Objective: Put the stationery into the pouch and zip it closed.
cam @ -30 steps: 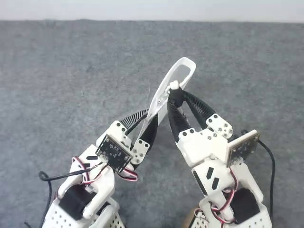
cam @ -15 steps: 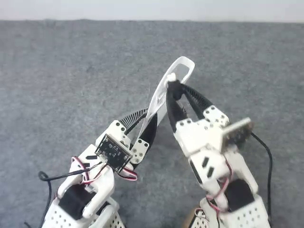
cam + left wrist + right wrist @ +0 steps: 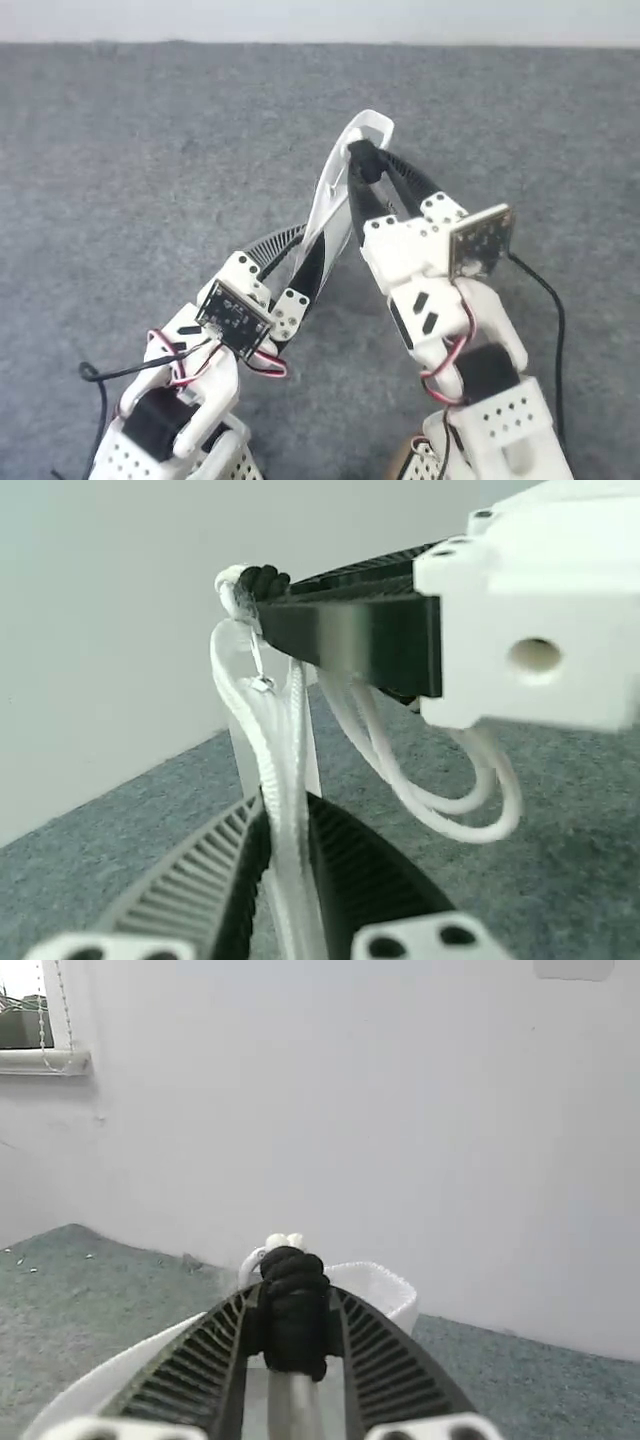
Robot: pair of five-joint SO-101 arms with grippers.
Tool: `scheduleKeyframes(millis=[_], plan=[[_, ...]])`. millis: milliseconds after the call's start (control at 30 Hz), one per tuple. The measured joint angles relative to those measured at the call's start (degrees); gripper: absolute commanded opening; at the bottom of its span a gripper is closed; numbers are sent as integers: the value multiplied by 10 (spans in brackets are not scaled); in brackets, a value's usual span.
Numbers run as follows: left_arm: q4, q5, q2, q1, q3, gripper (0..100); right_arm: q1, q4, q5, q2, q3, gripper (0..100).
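pouch [image 3: 322,205] held on edge above the table [image 3: 120,150], centre. left gripper [image 3: 285,815] clamped on its near end, right gripper [image 3: 366,165] pinching the black zip pull [image 3: 293,1310] at the far end. i judge zipping in hand; i cannot tell the contents or how far it is closed.

My high view is bright and evenly lit: the grey table [image 3: 120,150] carries only faint, soft-edged shadows, and the white pouch [image 3: 324,200] nearly washes out. On the right wrist view the pale wall [image 3: 450,1110] glows, a window [image 3: 30,1005] set in it.

Smooth white plastic pouch [image 3: 328,192], rough grey felt table [image 3: 150,150], ribbed matt black fingers [image 3: 408,183]
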Motion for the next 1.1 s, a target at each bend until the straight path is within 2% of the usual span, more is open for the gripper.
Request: scheduleKeyframes(millis=[167, 433, 600, 833, 967, 1100], plan=[[0, -3, 0, 4, 1, 8, 55, -9, -4, 61, -57, 6], [1, -4, -2, 4, 3, 8, 74, -47, -4, 134, -72, 6], [1, -4, -2, 4, 3, 8, 84, -28, -4, 127, -73, 6], [2, -4, -2, 5, 3, 8, 96, 54, -4, 17, -73, 6], [1, -4, -2, 5, 3, 8, 114, 47, -4, 14, -73, 6], [1, -4, -2, 5, 3, 8, 135, -4, -4, 61, -73, 6]])
